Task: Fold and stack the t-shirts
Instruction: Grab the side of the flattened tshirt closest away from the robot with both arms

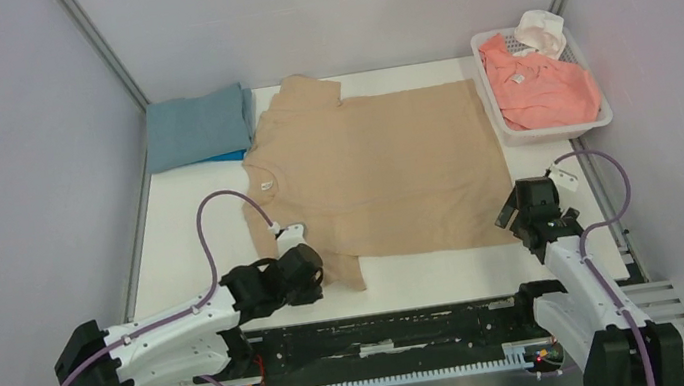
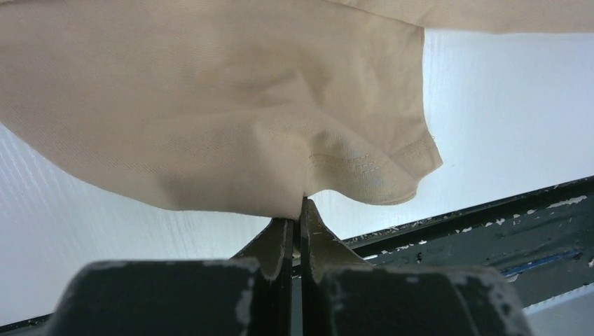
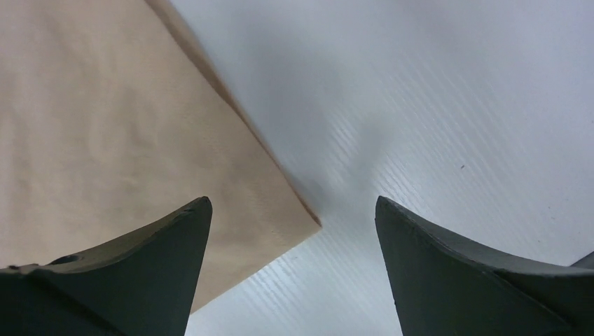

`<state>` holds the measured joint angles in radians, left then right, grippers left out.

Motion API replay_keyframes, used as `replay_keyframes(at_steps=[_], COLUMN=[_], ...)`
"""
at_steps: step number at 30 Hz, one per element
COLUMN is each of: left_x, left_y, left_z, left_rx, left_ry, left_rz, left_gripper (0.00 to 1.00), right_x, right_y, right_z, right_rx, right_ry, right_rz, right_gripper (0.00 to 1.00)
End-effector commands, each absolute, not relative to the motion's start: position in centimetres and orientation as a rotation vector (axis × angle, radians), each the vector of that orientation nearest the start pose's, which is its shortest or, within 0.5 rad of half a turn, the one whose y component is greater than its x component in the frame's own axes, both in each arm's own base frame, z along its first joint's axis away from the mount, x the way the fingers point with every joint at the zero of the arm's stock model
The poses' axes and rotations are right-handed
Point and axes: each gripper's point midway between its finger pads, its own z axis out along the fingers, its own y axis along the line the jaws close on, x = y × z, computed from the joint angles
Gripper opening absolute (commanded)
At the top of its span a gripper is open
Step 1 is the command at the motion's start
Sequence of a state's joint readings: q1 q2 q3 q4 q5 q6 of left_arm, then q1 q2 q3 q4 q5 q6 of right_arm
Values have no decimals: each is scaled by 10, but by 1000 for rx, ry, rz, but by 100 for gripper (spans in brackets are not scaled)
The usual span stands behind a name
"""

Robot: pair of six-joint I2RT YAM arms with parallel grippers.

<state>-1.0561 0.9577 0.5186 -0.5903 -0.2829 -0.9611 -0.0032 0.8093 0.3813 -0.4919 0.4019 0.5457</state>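
The left claw pinches the sleeve hem of the tan shirt. The right claw gapes wide above its corner on the bench, empty.

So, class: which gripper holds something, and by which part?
The left gripper pinches the tan t-shirt by its near sleeve hem; the right gripper is open, empty.

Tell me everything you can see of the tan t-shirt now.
The tan t-shirt is plain soft cloth, short-sleeved, spread flat on the white table, collar toward the left, hem toward the right. The left gripper is shut on its near sleeve's stitched hem. The right gripper is open over its near hem corner.
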Motion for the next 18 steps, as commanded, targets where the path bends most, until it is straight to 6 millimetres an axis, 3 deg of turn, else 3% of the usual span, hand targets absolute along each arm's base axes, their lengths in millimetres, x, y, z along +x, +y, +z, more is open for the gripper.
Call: replay_keyframes(at_steps=[1, 10, 18], left_x=[132, 134, 117], left_y=[-185, -176, -169], left_z=[52, 51, 55], left_rx=[37, 6, 6], left_ry=[2536, 2526, 2585], left_rz=[-403, -362, -394], left_gripper=[2, 2, 2], right_x=[189, 183, 182], right_y=[-53, -39, -30], right_z=[17, -6, -8], right_rx=[866, 876, 839], right_ry=[2341, 2377, 2394], right_rz=[-268, -175, -111], right_gripper=[87, 57, 18])
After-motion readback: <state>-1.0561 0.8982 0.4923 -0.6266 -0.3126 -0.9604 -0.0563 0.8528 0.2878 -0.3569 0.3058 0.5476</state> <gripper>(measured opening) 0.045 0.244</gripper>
